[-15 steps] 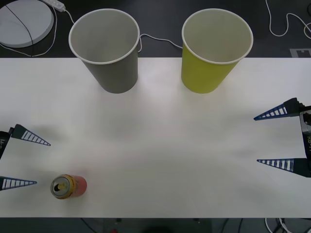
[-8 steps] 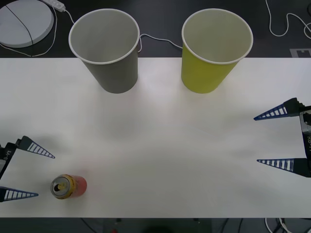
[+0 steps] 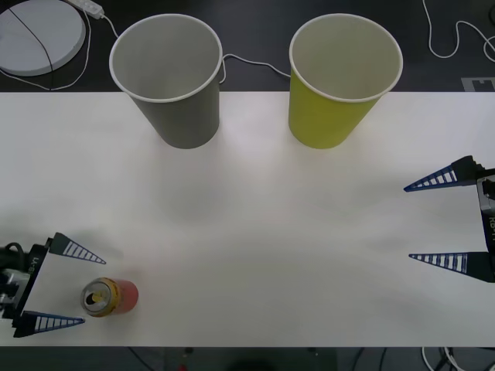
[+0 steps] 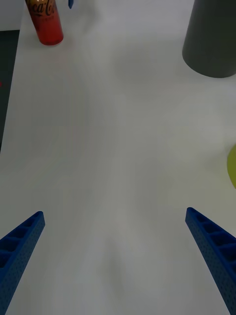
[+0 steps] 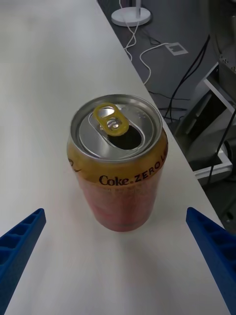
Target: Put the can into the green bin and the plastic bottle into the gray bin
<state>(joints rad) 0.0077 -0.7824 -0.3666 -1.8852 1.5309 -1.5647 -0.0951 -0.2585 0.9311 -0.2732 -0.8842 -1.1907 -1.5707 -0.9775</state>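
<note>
- Left hand [image 3: 56, 284] gaped wide, empty, just beside the small red-orange drink can [image 3: 109, 297] on the white bench [image 3: 255, 224]
- Reaching step; closing around it seemed next

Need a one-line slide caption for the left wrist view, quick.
Open left gripper lined up on the upright, opened can near the white table edge.

Brightness: the white table [image 3: 255, 216] was bright and evenly lit, near washed out.
Light source: overhead and diffuse, judging by the short soft shadows.
Shadows: faint gray patches lay just in front of the gray bin [image 3: 172, 85] and the green bin [image 3: 340, 81].
Glare: the top of the can [image 5: 117, 129] showed a mild sheen.
Focus: the floor cables past the table's edge were soft.
</note>
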